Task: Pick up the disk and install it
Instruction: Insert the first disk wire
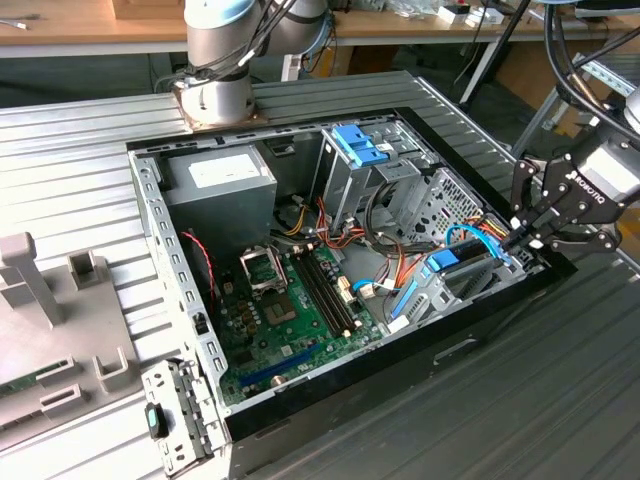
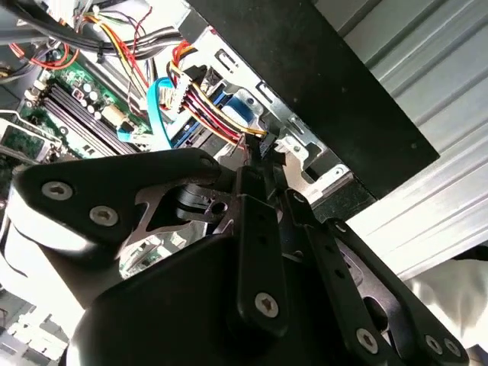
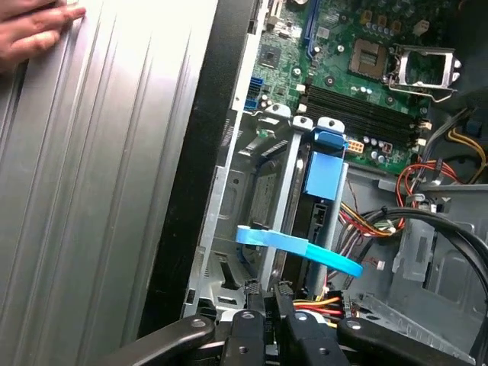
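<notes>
The disk (image 1: 452, 272) sits on edge in the metal bay at the open computer case's end toward the exterior view's right, its blue side frame facing up. In the first wrist view the disk (image 3: 323, 171) lies between silver rails, with a light-blue flat cable (image 3: 297, 248) arching across it. My gripper (image 1: 518, 238) hangs over the case rim right at the disk's cabled end. Its fingertips (image 3: 256, 296) are pressed close together with the coloured wire bundle's plug between them. In the second wrist view my gripper (image 2: 255, 158) holds the coloured wire bundle (image 2: 206, 107) and its plug.
The case holds a green motherboard (image 1: 290, 300), a grey power-supply box (image 1: 222, 180) and a drive cage with a light-blue bracket (image 1: 358, 150). The arm's base (image 1: 215, 95) stands behind the case. A grey fixture (image 1: 40, 300) sits at the exterior view's left. A hand (image 3: 38, 30) rests on the ribbed table.
</notes>
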Robot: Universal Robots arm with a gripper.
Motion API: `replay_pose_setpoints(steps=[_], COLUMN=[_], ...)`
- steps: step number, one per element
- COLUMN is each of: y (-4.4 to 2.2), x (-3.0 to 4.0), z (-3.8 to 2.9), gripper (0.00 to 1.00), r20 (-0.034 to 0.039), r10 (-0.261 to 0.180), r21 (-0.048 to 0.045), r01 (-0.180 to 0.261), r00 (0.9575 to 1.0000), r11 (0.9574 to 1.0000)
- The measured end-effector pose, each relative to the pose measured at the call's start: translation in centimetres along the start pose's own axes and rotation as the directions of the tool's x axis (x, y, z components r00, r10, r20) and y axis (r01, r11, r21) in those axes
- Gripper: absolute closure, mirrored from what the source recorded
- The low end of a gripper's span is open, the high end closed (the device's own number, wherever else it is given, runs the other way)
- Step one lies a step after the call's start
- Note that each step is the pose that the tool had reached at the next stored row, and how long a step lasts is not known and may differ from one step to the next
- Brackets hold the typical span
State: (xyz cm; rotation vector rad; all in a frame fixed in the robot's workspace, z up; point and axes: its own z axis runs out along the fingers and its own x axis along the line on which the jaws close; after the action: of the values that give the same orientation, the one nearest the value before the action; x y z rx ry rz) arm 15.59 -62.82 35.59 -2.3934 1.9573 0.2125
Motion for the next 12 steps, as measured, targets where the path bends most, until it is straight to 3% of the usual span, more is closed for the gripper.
replay_pose_setpoints(steps=[2, 4, 8, 10, 11, 12], y=[0.3, 1.53, 1.69, 1.69, 1.68, 1.68], x=[-0.05, -0.31, -0.35, -0.35, -0.35, -0.34], z=[0.03, 0.13, 0.15, 0.14, 0.14, 0.16], gripper=[0.83, 0.83, 0.83, 0.83, 0.83, 0.83], r20=[0.0002, 0.0002, 0.0043, 0.0041, 0.0036, 0.001], r10=[0.001, 0.001, 0.076, 0.077, 0.077, 0.079], r21=[0.0003, 0.0003, 0.0048, 0.0046, 0.0024, -0.0155], r01=[-0.001, -0.001, -0.076, -0.077, -0.077, -0.079], r00=[1.0, 1.0, 0.9971, 0.9971, 0.997, 0.9969], r11=[1.0, 1.0, 0.9971, 0.9971, 0.997, 0.9967])
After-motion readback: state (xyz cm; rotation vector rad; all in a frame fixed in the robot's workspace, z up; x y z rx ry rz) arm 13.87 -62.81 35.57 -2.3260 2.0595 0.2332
